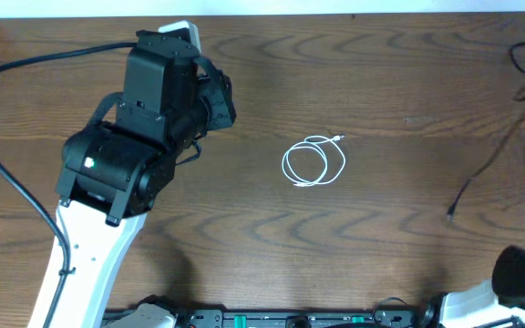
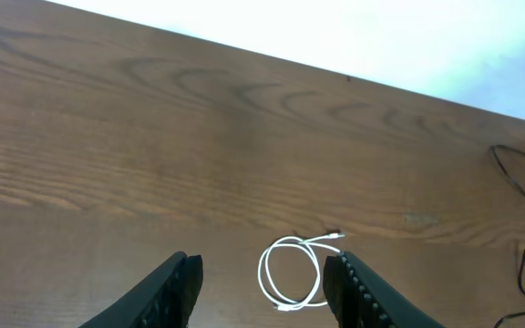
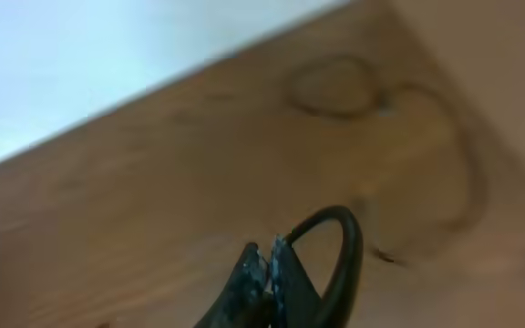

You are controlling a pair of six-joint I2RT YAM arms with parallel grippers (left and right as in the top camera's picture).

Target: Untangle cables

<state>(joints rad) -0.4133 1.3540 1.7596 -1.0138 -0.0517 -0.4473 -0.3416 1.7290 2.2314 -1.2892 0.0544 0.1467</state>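
Note that the white cable [image 1: 313, 162] lies coiled alone at mid-counter [image 1: 381, 255], ahead of the left hand [image 2: 262, 273], whose jaws stand apart, while the black cable [image 1: 486, 173] trails near the right edge and the right hand [image 3: 270, 264] is closed, a black loop [image 3: 340, 246] beside it.

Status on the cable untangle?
Left gripper open, empty. Right gripper shut. White cable coiled at centre, black cable apart near right edge. No obstruction seen.
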